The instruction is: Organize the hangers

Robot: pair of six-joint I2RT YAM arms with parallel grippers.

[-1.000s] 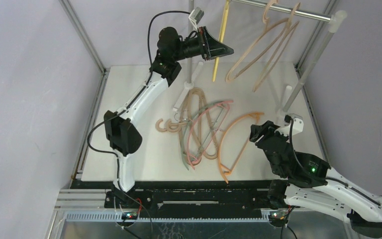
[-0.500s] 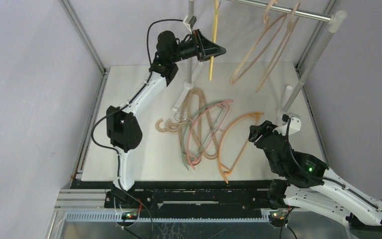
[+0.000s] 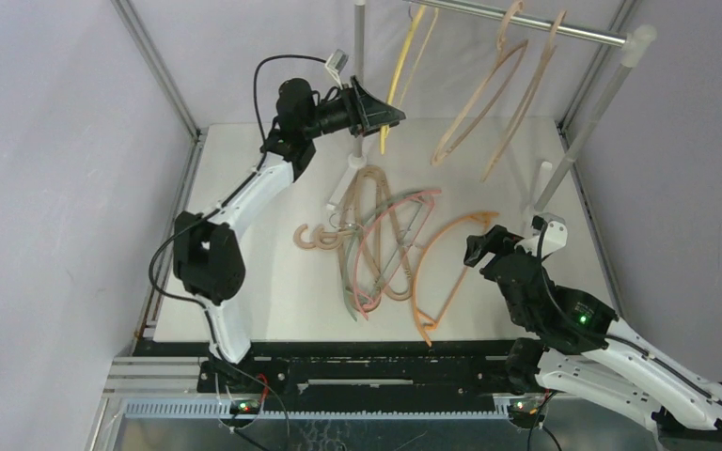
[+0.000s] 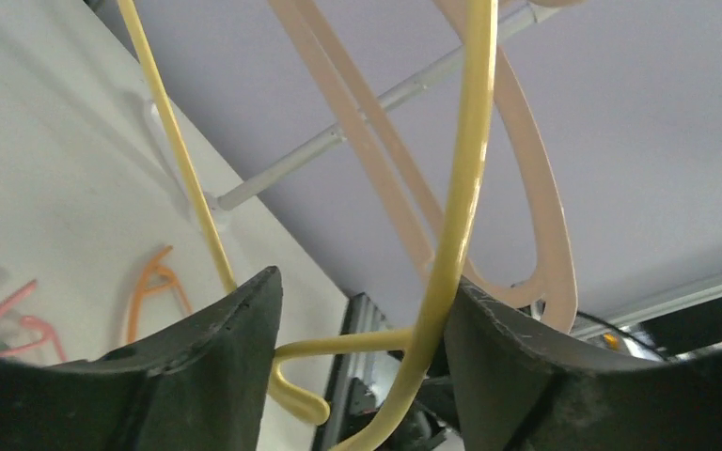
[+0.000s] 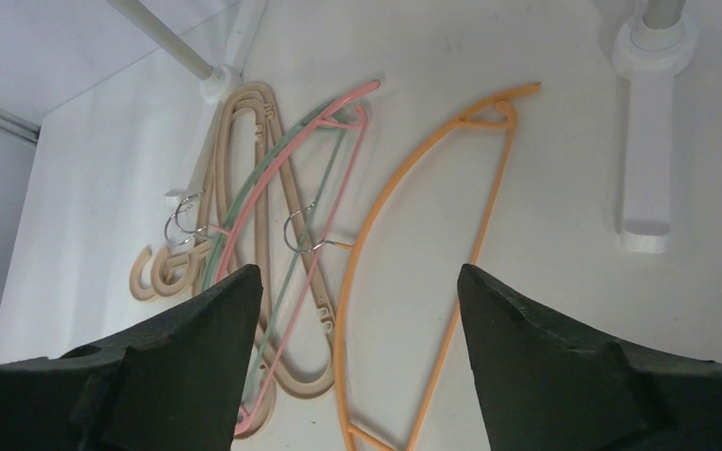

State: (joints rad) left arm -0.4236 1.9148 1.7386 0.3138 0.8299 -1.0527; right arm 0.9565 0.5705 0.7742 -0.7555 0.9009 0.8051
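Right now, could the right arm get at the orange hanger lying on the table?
Probably yes: the right gripper hovers open directly over the orange hanger, and nothing appears to lie on top of it.

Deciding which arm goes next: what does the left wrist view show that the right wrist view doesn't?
Only left wrist: the yellow hanger inside the open left end effector, and the hung tan hangers behind it. Only right wrist: the loose tan hangers lying on the table, and the white rack foot. Both: the orange hanger and the pink hanger on the table.
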